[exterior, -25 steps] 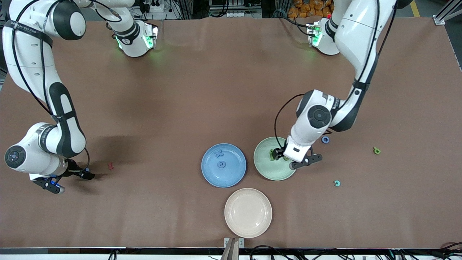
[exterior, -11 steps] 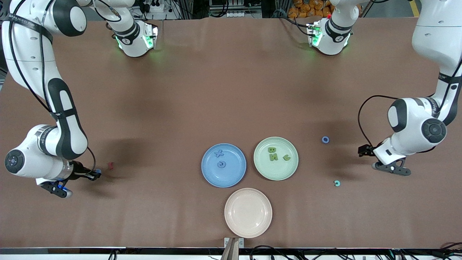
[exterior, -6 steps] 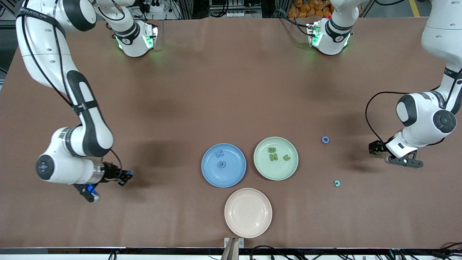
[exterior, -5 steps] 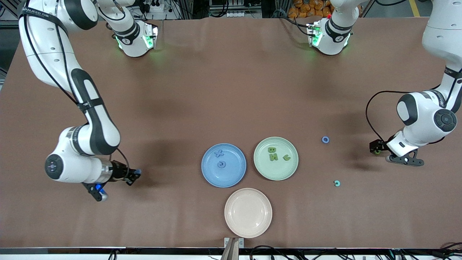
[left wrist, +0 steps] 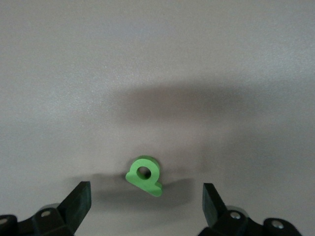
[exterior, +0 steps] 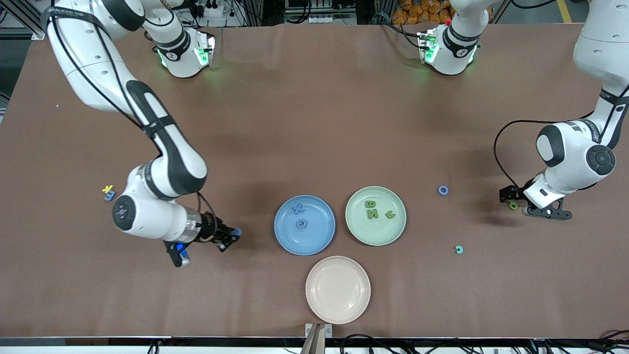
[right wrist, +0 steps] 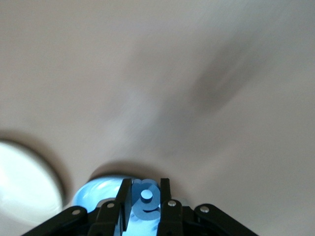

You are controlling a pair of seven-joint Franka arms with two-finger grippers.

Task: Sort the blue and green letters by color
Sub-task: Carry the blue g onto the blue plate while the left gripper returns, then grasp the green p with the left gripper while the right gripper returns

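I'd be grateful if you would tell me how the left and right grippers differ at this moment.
The left gripper is open, fingers either side of a green letter lying on the table; the right gripper is shut on a blue letter. The left gripper is low near the left arm's end of the table; the right gripper is in the air beside the blue plate. Both point down.

Brown table [exterior: 314, 123] carries three plates in a cluster: blue plate [exterior: 322, 242], green plate [exterior: 376, 233], cream plate [exterior: 338, 290]. Loose on it: blue ring [exterior: 443, 190], teal letter [exterior: 459, 250], green letter [exterior: 513, 205], yellow letter [exterior: 107, 188] touching perhaps a blue letter [exterior: 109, 195].
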